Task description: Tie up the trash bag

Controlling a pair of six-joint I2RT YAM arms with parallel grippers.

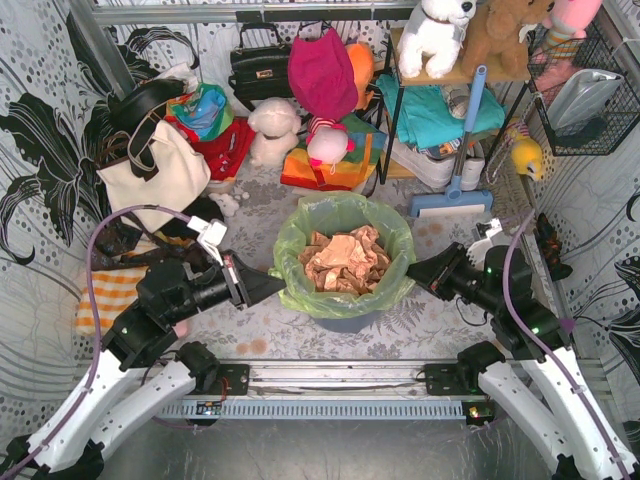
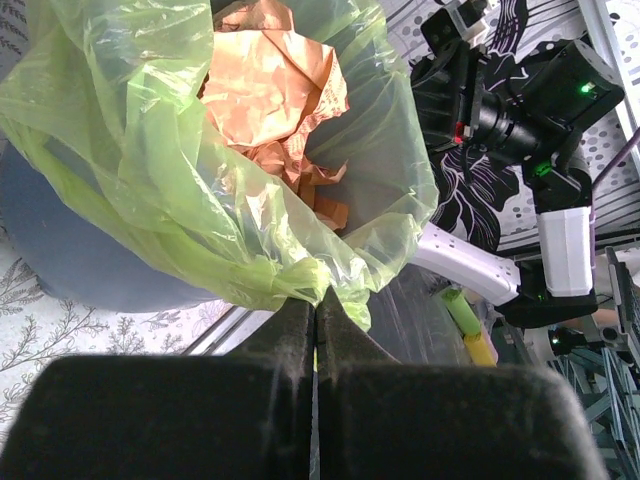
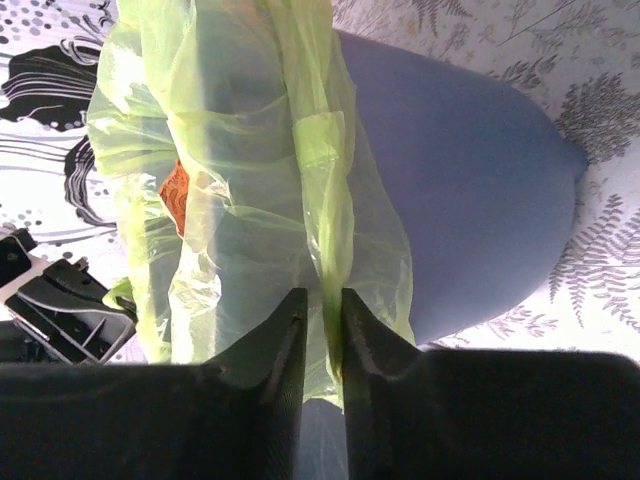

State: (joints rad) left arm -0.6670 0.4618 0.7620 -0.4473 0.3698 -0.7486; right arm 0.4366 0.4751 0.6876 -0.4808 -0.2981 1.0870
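Two claws pinch the trash bag (image 1: 388, 232), one on each side. The left claw (image 1: 278, 288) is squeezed tight. Its two black fingers (image 2: 285, 340) press together with hardly a line between them. A bunched bit of the bag's green rim is caught right at their tips. Just past those tips the bag opens wide, and crumpled brown paper (image 1: 346, 258) sits inside it.

The right claw (image 1: 413, 270) is very narrow too. Only a thin slit shows between its fingers (image 3: 270, 350). A long fold of green plastic runs down into that slit, so this claw grips the bag's other side.

The bag sits in a round blue-grey bin (image 3: 470, 200), and its top hangs loose over the bin's edge. Seen from the right claw, the bin's smooth wall is just behind the fold and off to the right of the fingers. Seen from the left claw, the bin's wall is up and to the left of the tips, under the hanging green plastic. Bag and bin stand between the two claws.

Beyond the bag from the left claw, the black right arm (image 2: 520, 110) shows with small green lights on it. Well away from the left claw, on the side far from the bin, a cream handbag (image 1: 160, 180) with dark handles leans by the wall.
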